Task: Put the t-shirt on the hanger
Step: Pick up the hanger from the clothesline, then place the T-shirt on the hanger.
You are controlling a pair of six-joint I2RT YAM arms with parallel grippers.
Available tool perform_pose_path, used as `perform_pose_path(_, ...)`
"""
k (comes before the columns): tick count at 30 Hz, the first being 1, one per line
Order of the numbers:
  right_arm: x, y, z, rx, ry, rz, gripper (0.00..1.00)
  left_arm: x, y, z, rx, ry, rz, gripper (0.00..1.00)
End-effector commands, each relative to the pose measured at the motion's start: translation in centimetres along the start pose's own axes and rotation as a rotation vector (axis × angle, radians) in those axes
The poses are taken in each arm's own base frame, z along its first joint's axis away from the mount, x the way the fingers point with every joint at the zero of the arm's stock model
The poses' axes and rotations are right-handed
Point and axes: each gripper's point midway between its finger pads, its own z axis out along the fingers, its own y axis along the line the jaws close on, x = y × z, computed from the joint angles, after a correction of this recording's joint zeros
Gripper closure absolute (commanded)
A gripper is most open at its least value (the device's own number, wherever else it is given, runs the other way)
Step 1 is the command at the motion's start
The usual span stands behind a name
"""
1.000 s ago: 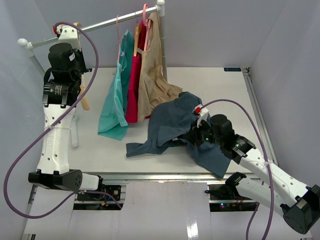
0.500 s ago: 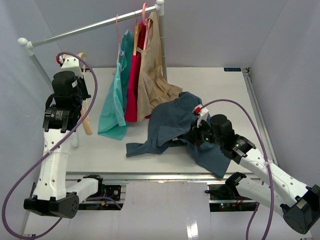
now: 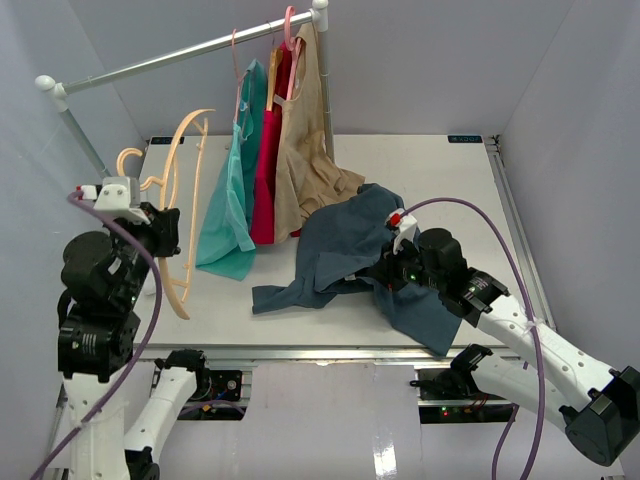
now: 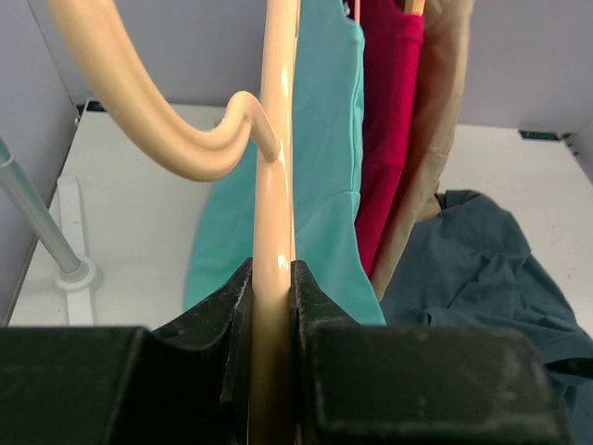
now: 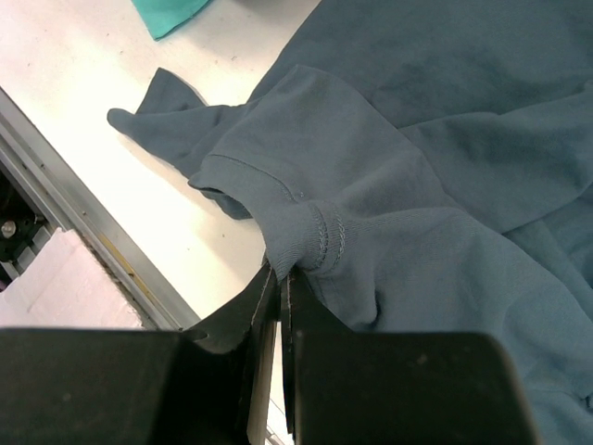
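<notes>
Clothes hang in a row from a silver rail [image 3: 190, 48] at the top of the overhead view. There is a teal top [image 3: 230, 205], a red top [image 3: 267, 175] and a beige top [image 3: 305, 150], all close together, and their bottoms reach down to the white table [image 3: 450, 170]. At the left of that view the left gripper [image 3: 160, 232] is clamped on the hanger [image 3: 168, 170], a peach plastic one with a curly hook. The hanger is up in the air and stands on end. One tip is high, near the teal top, and the other tip is low, toward the bottom of the frame. No clothes are on it. In the left wrist view the two black fingers [image 4: 232, 301] squeeze the plastic bar from both sides, and the hook curls off to the upper left. The t-shirt [image 3: 340, 235] is dark blue. It lies in a crumpled heap in the middle of the table, right beside the bottom of the beige top. The right gripper [image 3: 385, 272] sits low on it, a little to the lower right of the middle. In the right wrist view its fingers are pressed tight together on a stitched edge of the t-shirt and pinch a small fold of cloth. A floppy bit of the t-shirt pokes out toward the upper left of that view, flat on the table.
</notes>
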Motion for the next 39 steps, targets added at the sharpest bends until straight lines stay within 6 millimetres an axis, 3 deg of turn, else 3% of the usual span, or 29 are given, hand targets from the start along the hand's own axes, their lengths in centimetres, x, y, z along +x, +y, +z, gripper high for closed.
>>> perform_pose_path(1, -1.6, -0.7, -0.1, 0.052, -0.050, 0.011, 0.92, -2.8, -0.8, -2.6, 0.029, -0.078, -0.034, 1.00)
perform_pose_path(6, -2.0, -7.0, -0.6, 0.404, -0.089, 0.113, 0.92, -6.9, -5.1, -4.8, 0.267, -0.237, -0.014, 1.00)
perform_pose_path(9, -2.7, -8.6, -0.9, 0.486, -0.098, 0.152, 0.92, -6.8, -8.6, -3.9, 0.471, -0.179, -0.021, 1.00)
perform_pose_path(11, -3.3, -9.5, -1.2, 0.528, -0.104, 0.172, 0.92, -5.5, -11.3, -3.0, 0.653, -0.112, -0.036, 1.00)
perform_pose_path(13, -4.7, -9.9, -1.7, 0.554, -0.133, 0.187, 0.92, -4.8, -12.7, -2.7, 0.757, -0.084, -0.041, 1.00)
perform_pose_path(17, -6.2, -11.0, -2.5, 0.611, -0.121, 0.196, 0.92, -1.2, -12.9, -0.2, 0.800, 0.024, -0.041, 1.00)
perform_pose_path(27, -11.5, -11.8, -4.0, 0.631, -0.164, 0.216, 0.92, 7.7, -13.7, 0.0, 0.858, 0.215, -0.100, 1.00)
perform_pose_path(32, -11.7, -12.4, -4.2, 0.640, -0.159, 0.214, 0.92, 10.4, -15.2, 0.4, 0.867, 0.276, -0.090, 1.00)
perform_pose_path(39, -10.6, -13.0, -4.2, 0.647, -0.136, 0.217, 0.92, 12.2, -19.9, 0.2, 0.893, 0.313, -0.037, 1.00)
